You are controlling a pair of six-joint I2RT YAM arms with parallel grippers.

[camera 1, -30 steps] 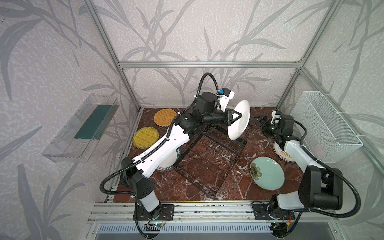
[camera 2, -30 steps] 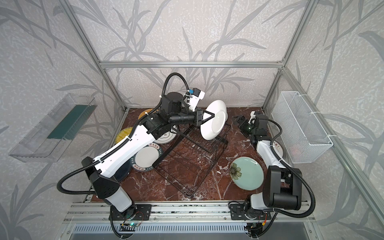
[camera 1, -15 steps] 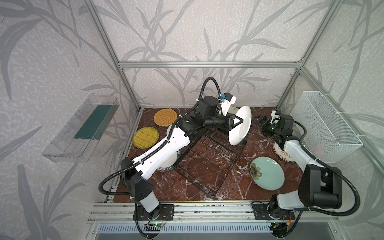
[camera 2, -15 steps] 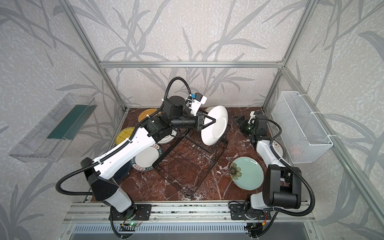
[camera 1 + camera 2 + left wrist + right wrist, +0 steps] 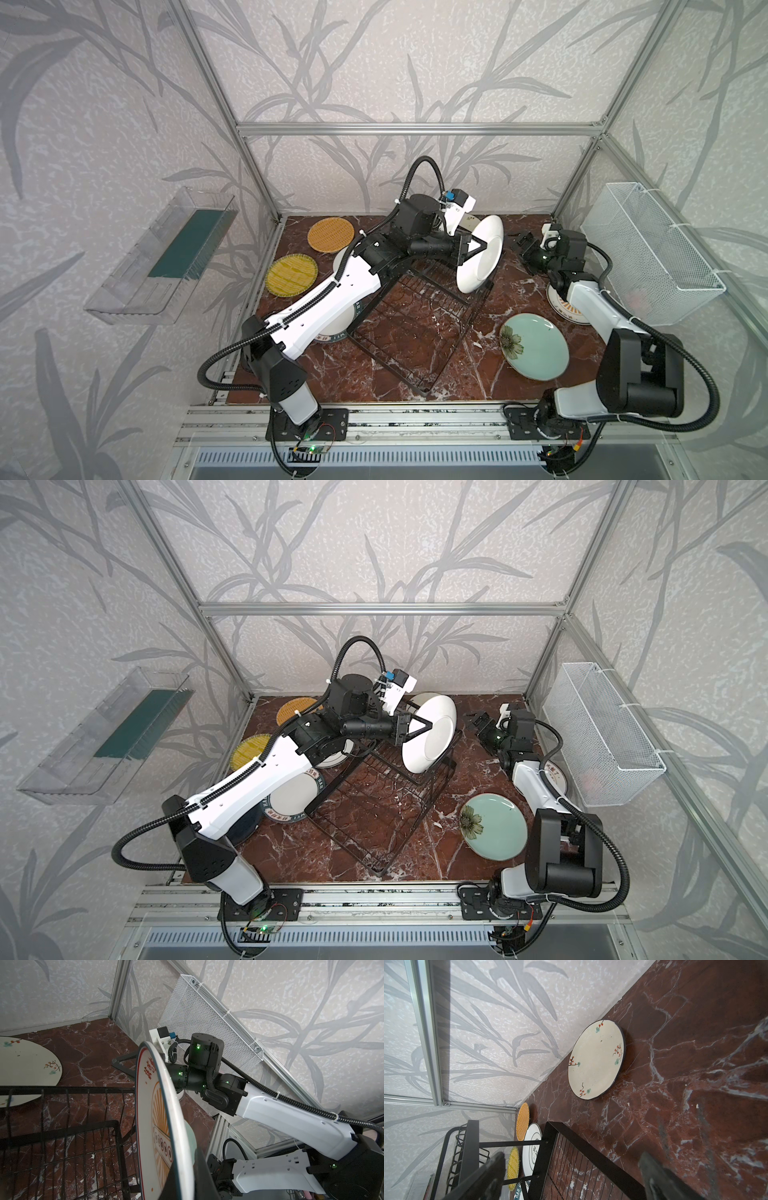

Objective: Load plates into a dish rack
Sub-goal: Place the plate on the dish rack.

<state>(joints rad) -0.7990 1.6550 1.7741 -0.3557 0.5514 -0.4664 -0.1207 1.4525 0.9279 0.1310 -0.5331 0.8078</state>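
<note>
My left gripper (image 5: pixel 481 248) is shut on the rim of a white plate (image 5: pixel 484 259) with an orange sunburst (image 5: pixel 158 1126). It holds the plate on edge over the far right end of the black wire dish rack (image 5: pixel 419 332). In the left wrist view the fingers (image 5: pixel 204 1169) clamp the rim. I cannot tell whether the plate's lower edge touches the rack. My right gripper (image 5: pixel 524 246) hangs open just right of the plate, with nothing between its fingers (image 5: pixel 654 1176). A pale teal plate (image 5: pixel 536 347) lies flat to the right of the rack.
Orange (image 5: pixel 330 235) and yellow (image 5: pixel 291 274) woven plates lie at the back left. A white emblem plate (image 5: pixel 338 330) sits under my left arm and another (image 5: pixel 571 313) under my right arm. A cream plate (image 5: pixel 596 1059) lies by the back wall. A white mesh basket (image 5: pixel 648 249) hangs on the right wall.
My left arm has lowered the plate a little toward the rack's far end. The right arm has hardly moved.
</note>
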